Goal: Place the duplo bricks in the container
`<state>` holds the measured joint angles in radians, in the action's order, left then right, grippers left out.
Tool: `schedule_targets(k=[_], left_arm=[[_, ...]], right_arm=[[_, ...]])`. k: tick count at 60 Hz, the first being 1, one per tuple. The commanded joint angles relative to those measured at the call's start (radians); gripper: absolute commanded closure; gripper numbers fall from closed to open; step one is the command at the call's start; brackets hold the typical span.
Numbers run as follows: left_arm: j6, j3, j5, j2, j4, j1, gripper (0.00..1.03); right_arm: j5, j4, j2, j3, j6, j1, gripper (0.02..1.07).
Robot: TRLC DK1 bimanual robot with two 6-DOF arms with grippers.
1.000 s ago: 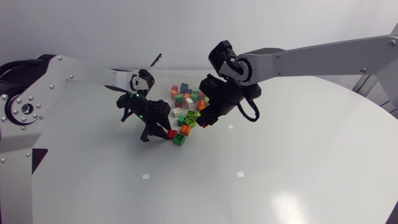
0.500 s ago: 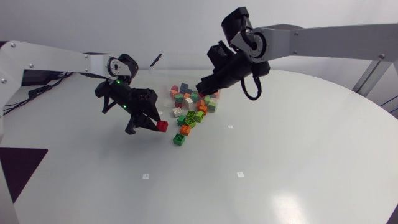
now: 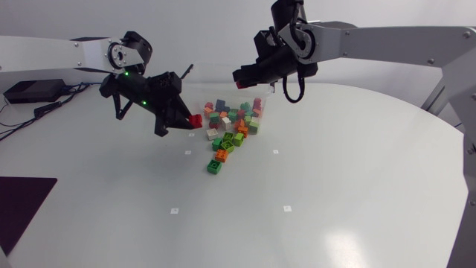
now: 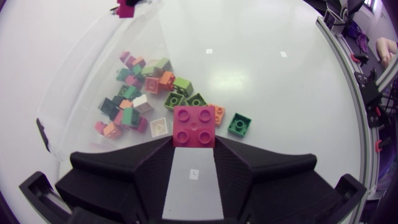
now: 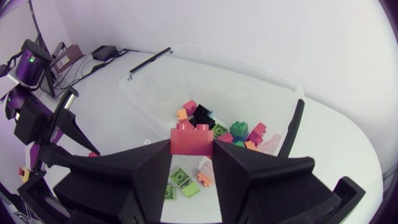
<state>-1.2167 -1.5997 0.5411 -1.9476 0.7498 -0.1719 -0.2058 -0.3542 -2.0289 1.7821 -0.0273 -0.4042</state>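
Observation:
My left gripper (image 3: 189, 121) hangs above the table to the left of the brick pile, shut on a red duplo brick (image 3: 195, 120); the left wrist view shows that brick (image 4: 194, 126) clamped between the fingers. My right gripper (image 3: 239, 80) is raised over the back of the clear plastic container (image 3: 258, 103), shut on a second red brick (image 5: 191, 140). Several coloured bricks (image 5: 233, 132) lie inside the container (image 5: 205, 59). A green brick (image 3: 213, 167), an orange one (image 3: 221, 155) and others lie loose on the table in front of it.
The container's transparent wall (image 4: 93, 68) is hard to make out against the white table. A black bar (image 3: 186, 71) lies at the container's far left side. The loose bricks (image 4: 239, 124) sit just under and ahead of my left gripper.
Both grippers have lifted off the pile, each with a red brick. The left one rose almost straight up; the right one rose and moved back over the container.

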Motion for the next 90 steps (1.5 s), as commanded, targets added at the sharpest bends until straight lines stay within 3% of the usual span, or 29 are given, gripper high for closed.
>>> schedule_targets(k=[1, 24, 28, 36, 49, 68, 70, 74, 75, 77, 81, 90], left_arm=[[0.097, -0.051, 0.011, 0.015, -0.033, -0.017, 0.73], [0.433, -0.247, -0.044, -0.091, -0.224, -0.048, 0.73], [0.473, -0.266, -0.059, -0.109, -0.259, -0.052, 0.73], [0.537, -0.325, -0.095, -0.160, -0.299, -0.057, 0.73], [0.641, -0.402, -0.145, -0.237, -0.380, -0.060, 0.73], [0.740, -0.560, -0.210, -0.356, -0.382, -0.083, 0.72], [0.743, -0.571, -0.222, -0.369, -0.382, -0.090, 0.69], [0.758, -0.595, -0.240, -0.395, -0.379, -0.104, 0.43], [0.761, -0.597, -0.245, -0.396, -0.377, -0.109, 0.28], [0.761, -0.592, -0.256, -0.396, -0.374, -0.113, 0.12], [0.761, -0.574, -0.259, -0.384, -0.368, -0.115, 0.06], [0.755, -0.459, -0.259, -0.287, -0.369, -0.107, 0.05]], right_arm=[[0.006, 0.032, -0.045, 0.042, -0.042, 0.005, 0.74], [0.078, 0.037, -0.198, 0.241, -0.085, 0.018, 0.71], [0.100, 0.026, -0.225, 0.272, -0.099, 0.028, 0.59], [0.112, 0.009, -0.234, 0.283, -0.111, 0.042, 0.18], [0.111, 0.044, -0.131, 0.163, -0.112, 0.050, 0.17], [0.106, 0.141, 0.072, -0.125, -0.105, 0.050, 0.17], [0.101, 0.144, 0.088, -0.151, -0.105, 0.050, 0.17], [0.092, 0.161, 0.131, -0.225, -0.100, 0.045, 0.17], [0.092, 0.162, 0.139, -0.237, -0.097, 0.042, 0.17], [0.086, 0.169, 0.156, -0.270, -0.092, 0.038, 0.17], [0.075, 0.172, 0.183, -0.319, -0.077, 0.027, 0.17], [0.057, 0.184, 0.237, -0.426, -0.033, -0.016, 0.17]])
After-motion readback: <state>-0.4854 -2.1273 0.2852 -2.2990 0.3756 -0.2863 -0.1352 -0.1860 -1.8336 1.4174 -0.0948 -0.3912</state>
